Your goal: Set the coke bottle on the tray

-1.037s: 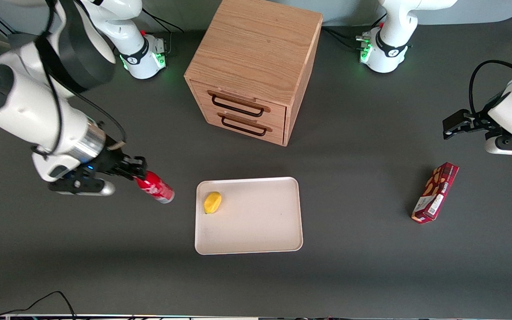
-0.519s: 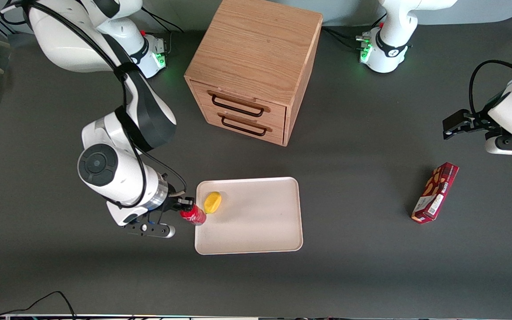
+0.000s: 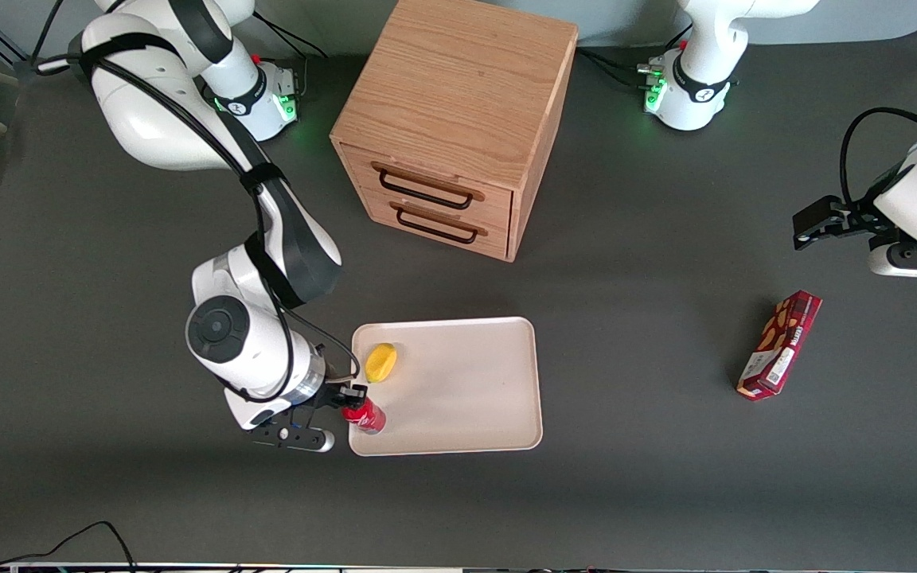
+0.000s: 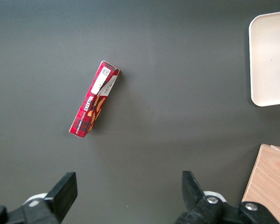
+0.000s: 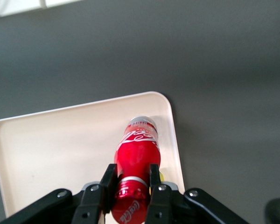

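One yellow item [image 3: 380, 362] lies in the tray [image 3: 466, 390], near the corner toward my end of the table. My gripper [image 5: 129, 183] is clamped on the bottle [image 5: 136, 161] just under its cap, its base pointing away from me over the tray's edge, nearer the front camera than the yellow item.

Right arm bent low, wrist angled down; gripper [image 3: 356, 403] jaws clamped tight.

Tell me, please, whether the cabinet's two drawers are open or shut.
Shut: both drawer fronts of the wooden cabinet sit flush. The end effector, gripping the coke bottle, is nowhere near it.
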